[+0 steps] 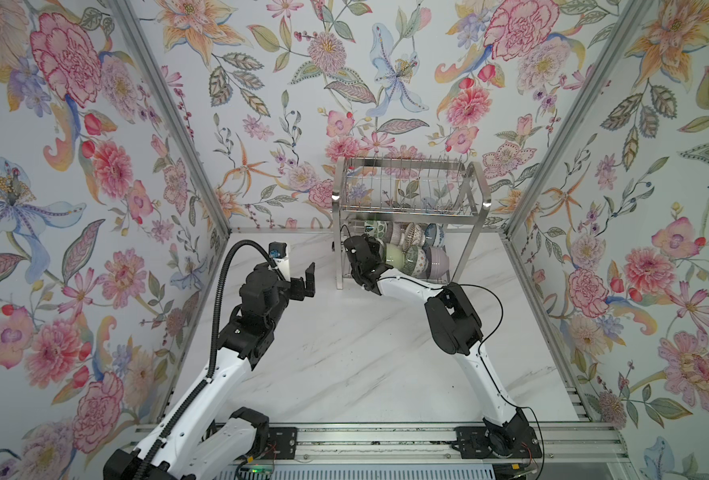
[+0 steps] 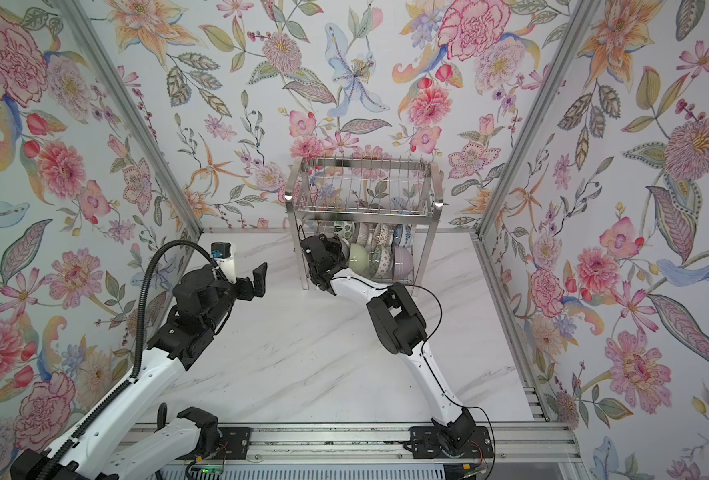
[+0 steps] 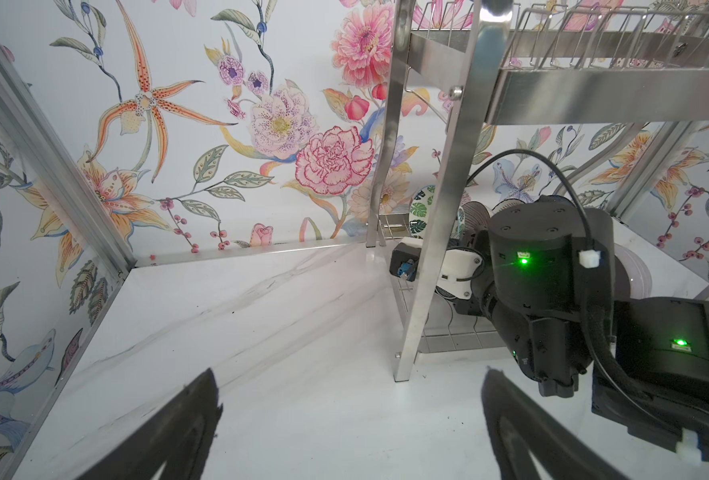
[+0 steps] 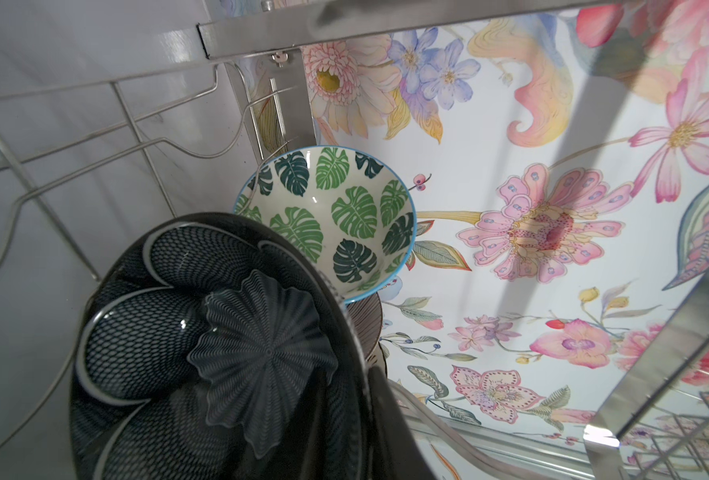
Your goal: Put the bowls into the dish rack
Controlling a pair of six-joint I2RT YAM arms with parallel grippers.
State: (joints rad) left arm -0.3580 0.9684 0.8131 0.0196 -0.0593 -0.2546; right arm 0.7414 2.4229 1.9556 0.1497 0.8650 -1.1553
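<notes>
The dish rack (image 1: 407, 212) (image 2: 361, 217) stands at the back of the table in both top views. Several bowls lean on edge in its lower tier, among them a pale green bowl (image 1: 394, 254) (image 2: 359, 254) and a lilac bowl (image 1: 438, 259). My right gripper (image 1: 378, 251) (image 4: 353, 382) reaches into that tier from the left. Its fingers straddle the rim of a navy bowl (image 4: 203, 332), one inside and one outside. Just behind stands a green leaf bowl (image 4: 336, 216) (image 3: 423, 208). My left gripper (image 1: 308, 281) (image 3: 349, 382) hangs open and empty over the table, left of the rack.
The white marble table (image 1: 344, 353) is walled with floral panels on three sides. The rack's upper tier (image 1: 402, 187) carries only thin prongs. The rack's front left leg (image 3: 423, 291) stands between my two grippers. The right arm's elbow (image 1: 452, 320) is in front of the rack.
</notes>
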